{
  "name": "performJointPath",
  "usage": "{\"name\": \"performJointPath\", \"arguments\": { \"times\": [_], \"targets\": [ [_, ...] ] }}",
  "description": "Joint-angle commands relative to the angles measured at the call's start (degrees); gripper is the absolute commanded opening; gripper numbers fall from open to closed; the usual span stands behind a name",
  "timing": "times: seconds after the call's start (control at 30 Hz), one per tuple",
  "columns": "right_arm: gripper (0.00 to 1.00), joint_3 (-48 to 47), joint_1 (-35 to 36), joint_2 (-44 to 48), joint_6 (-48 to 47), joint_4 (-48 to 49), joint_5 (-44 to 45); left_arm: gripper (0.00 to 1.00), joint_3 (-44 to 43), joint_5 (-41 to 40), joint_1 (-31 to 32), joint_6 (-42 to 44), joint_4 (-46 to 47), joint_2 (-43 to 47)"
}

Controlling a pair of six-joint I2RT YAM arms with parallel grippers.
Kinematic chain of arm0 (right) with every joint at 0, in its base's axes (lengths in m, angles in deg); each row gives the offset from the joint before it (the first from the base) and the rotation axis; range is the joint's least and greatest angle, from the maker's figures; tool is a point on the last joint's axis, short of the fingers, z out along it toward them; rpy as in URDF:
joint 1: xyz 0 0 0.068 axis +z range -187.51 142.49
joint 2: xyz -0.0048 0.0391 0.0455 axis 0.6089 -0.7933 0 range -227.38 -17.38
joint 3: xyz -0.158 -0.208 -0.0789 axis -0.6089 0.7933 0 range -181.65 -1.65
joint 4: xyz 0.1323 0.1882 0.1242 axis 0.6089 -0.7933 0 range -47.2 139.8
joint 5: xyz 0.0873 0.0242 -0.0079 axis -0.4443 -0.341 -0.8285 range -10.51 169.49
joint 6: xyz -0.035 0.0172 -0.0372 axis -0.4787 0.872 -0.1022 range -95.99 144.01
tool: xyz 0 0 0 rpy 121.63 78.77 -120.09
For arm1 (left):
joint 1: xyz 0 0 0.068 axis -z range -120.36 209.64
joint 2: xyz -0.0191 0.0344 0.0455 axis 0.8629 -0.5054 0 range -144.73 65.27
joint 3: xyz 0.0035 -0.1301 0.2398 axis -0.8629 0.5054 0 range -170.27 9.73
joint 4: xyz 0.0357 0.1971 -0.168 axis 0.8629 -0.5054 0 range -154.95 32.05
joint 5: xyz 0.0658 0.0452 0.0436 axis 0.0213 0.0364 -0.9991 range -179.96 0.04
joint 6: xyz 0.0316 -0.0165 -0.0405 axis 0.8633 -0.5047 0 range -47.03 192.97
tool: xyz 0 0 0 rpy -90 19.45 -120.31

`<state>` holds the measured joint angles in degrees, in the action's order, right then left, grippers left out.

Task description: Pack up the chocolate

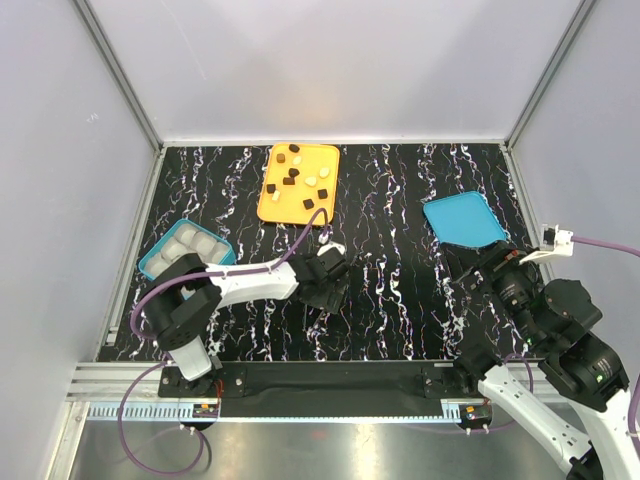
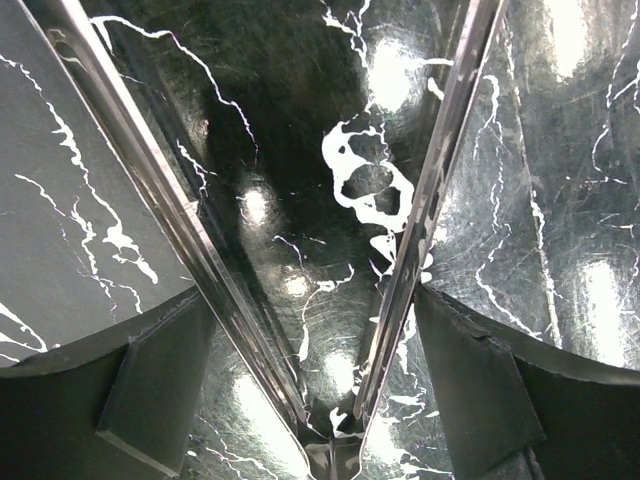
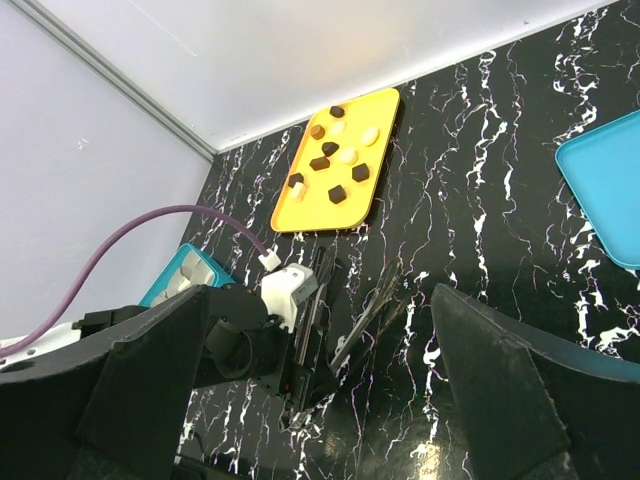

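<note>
The chocolate (image 1: 289, 182) is being seen on the orange tray (image 1: 275, 214) at the far side of the table (image 1: 400, 300), as dark cubes and pale rounds lying mostly apart from each other. No piece is being seen in the teal box (image 1: 150, 265) at the left.

The left gripper (image 1: 325, 290) is being held low over the marbled surface, near the front edge of the tray. Its jaws are standing wide apart and nothing is being gripped between them. The right gripper (image 3: 325, 330) is being held well apart from the tray, near the teal lid (image 1: 465, 220). Its jaws are spread fully and are also empty.

Each piece is being judged as very light and stiff, but smooth, so it may slip out under a hard squeeze. A cube is probably best taken on two opposite flat sides, and a round across its widest part, low and gently.
</note>
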<state>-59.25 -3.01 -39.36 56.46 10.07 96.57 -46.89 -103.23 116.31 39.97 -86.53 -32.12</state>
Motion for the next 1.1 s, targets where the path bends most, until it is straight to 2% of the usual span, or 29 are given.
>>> {"name": "performJointPath", "arguments": {
  "times": [0.0,0.33,0.83,1.07],
  "targets": [
    [0.99,0.12,0.13,0.53,0.34,1.58,1.73,0.82,-0.42,0.36,-0.85,-1.28,0.1,-2.63],
    [0.99,0.48,0.13,1.06,0.43,1.49,1.64,0.69,-1.82,-2.28,-0.85,-3.04,-2.09,-2.12],
    [0.99,-0.23,0.13,2.38,1.65,0.53,1.03,0.64,-15.27,-6.41,-0.77,1.79,-23.52,11.25],
    [0.98,-0.23,0.21,2.73,2.09,0.18,0.85,0.6,-18.53,-7.47,-0.77,2.67,-27.41,13.8]
  ]
}}
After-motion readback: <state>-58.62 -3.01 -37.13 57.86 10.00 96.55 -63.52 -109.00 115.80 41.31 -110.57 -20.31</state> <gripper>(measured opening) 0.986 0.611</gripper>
